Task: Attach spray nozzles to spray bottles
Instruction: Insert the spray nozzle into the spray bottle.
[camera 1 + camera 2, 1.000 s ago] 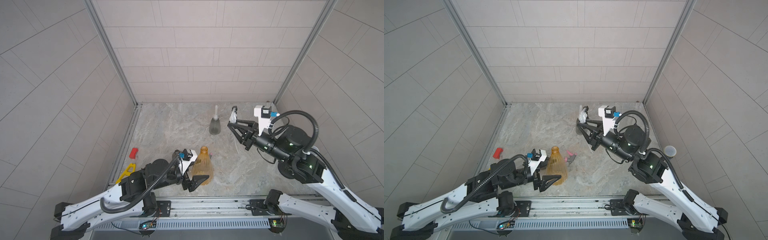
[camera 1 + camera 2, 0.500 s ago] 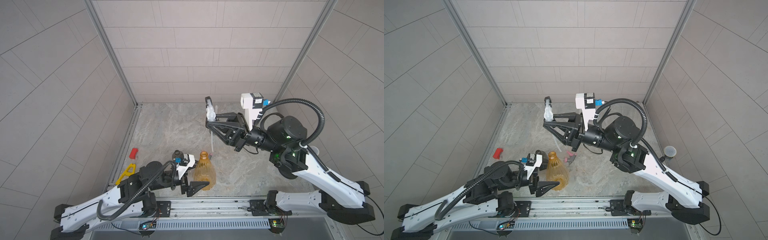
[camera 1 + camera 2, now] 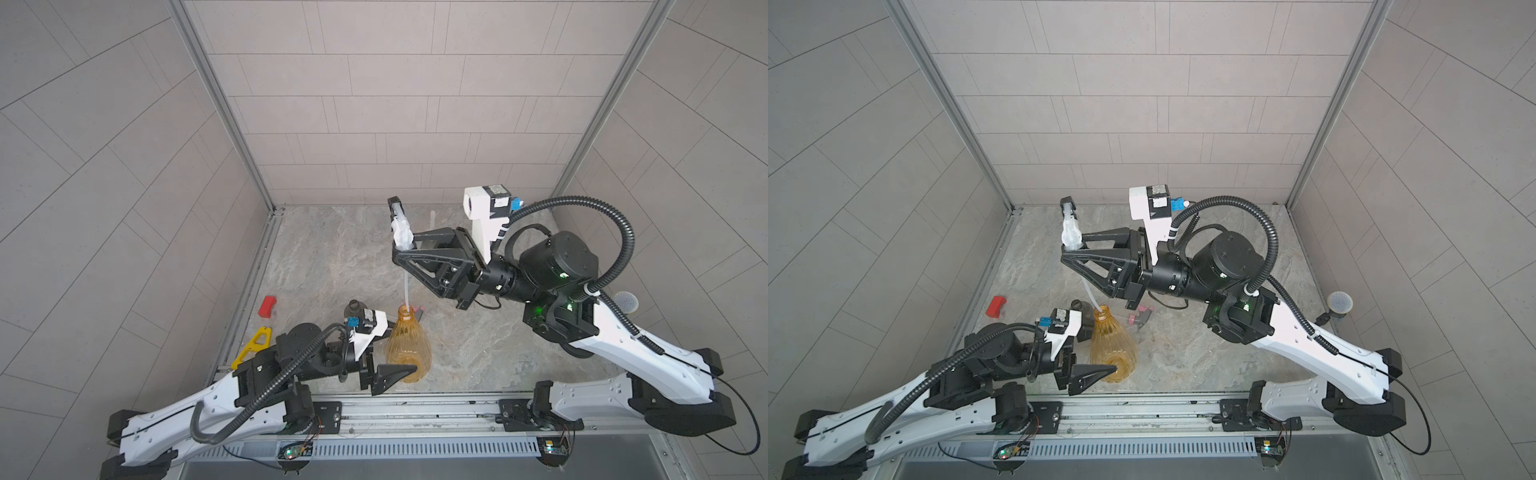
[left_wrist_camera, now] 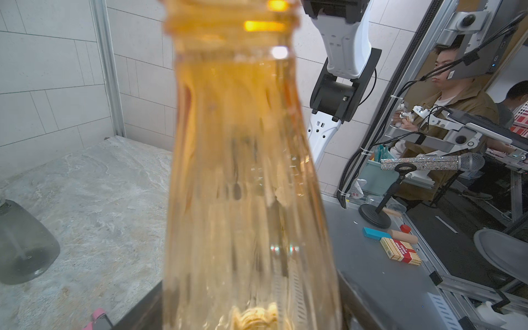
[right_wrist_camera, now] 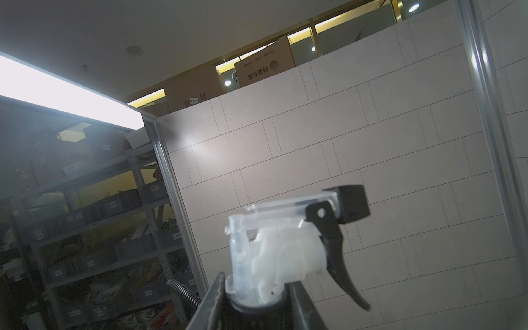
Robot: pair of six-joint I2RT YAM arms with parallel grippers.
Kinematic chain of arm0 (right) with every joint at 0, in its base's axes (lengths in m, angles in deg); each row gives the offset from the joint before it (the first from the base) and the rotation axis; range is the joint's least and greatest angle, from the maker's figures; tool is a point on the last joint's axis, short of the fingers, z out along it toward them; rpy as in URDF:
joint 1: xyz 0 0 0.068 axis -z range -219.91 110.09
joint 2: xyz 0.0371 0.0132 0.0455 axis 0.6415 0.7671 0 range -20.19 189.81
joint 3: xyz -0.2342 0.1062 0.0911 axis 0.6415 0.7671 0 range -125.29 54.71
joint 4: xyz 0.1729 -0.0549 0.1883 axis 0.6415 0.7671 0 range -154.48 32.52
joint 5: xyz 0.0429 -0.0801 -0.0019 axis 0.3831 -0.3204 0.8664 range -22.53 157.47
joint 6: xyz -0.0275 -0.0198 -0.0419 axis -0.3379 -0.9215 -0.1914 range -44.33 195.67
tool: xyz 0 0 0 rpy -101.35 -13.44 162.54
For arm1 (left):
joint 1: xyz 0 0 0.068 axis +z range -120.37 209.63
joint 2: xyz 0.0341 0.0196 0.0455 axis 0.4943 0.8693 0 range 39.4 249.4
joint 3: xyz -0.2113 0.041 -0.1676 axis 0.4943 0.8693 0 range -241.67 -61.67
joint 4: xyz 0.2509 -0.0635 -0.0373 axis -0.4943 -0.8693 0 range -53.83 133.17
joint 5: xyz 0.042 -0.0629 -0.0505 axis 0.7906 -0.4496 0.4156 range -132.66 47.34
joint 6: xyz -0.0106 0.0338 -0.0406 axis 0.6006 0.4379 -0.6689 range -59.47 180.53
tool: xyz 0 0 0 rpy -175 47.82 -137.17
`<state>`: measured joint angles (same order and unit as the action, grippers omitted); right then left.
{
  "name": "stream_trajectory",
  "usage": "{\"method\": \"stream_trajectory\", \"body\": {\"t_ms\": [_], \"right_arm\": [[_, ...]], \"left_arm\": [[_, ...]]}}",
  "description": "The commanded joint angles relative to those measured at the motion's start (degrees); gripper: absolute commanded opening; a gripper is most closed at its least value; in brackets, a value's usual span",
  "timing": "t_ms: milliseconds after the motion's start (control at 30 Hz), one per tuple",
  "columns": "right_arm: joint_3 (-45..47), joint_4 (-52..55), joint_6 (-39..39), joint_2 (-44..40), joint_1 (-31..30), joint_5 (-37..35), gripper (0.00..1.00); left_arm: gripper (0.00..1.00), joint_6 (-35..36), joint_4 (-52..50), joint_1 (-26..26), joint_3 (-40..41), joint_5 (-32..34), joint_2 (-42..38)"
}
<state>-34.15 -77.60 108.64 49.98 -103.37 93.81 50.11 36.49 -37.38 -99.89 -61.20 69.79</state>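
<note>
The right pincer [image 3: 402, 247] is clamped on the collar of the black-and-white spray nozzle [image 3: 400, 226], trigger head above the jaws and the thin dip tube [image 3: 406, 286] hanging nearly straight down. The tube's tip sits at the mouth of the orange-amber bottle [image 3: 408, 349]; whether it has entered the neck cannot be told. The left pincer [image 3: 401, 353] grips that bottle low on its body and holds it upright on the table [image 3: 478, 353].

The nozzle head is high above the neck, so the coming move is likely a lowering along the tube's long axis, which lines up closely with the bottle's. The right arm carries this; the left only steadies.

A smoky grey bottle [image 4: 25, 245] stands just behind the left wrist, a pink-and-grey nozzle [image 3: 1139, 315] lies near the amber bottle, and a red block [image 3: 267, 306] sits well apart. The table is grey marbled stone, walled by pale tiles.
</note>
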Motion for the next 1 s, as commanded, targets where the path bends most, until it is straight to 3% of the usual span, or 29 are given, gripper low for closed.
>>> {"method": "stream_trajectory", "body": {"t_ms": [0, 500, 767, 967], "right_arm": [[-1.1, -1.2, -0.8, 0.4, -0.5, 0.0, 0.18], [4.5, -1.8, -0.3, -1.2, -0.7, 0.2, 0.17], [11.1, -3.4, -0.7, -3.1, -0.5, 7.4, 0.20], [15.5, -4.3, -2.3, -5.2, -0.5, 8.4, 0.23]], "left_arm": [[0.00, 1.0, 2.9, 0.1, 0.2, -1.5, -0.9], [0.00, 1.3, 2.8, 0.1, -0.8, -0.1, -2.9], [0.00, 3.3, -2.7, 0.1, -4.6, 0.5, -4.6], [0.00, 5.0, -6.5, 0.1, -7.1, 0.8, -4.8]]}}
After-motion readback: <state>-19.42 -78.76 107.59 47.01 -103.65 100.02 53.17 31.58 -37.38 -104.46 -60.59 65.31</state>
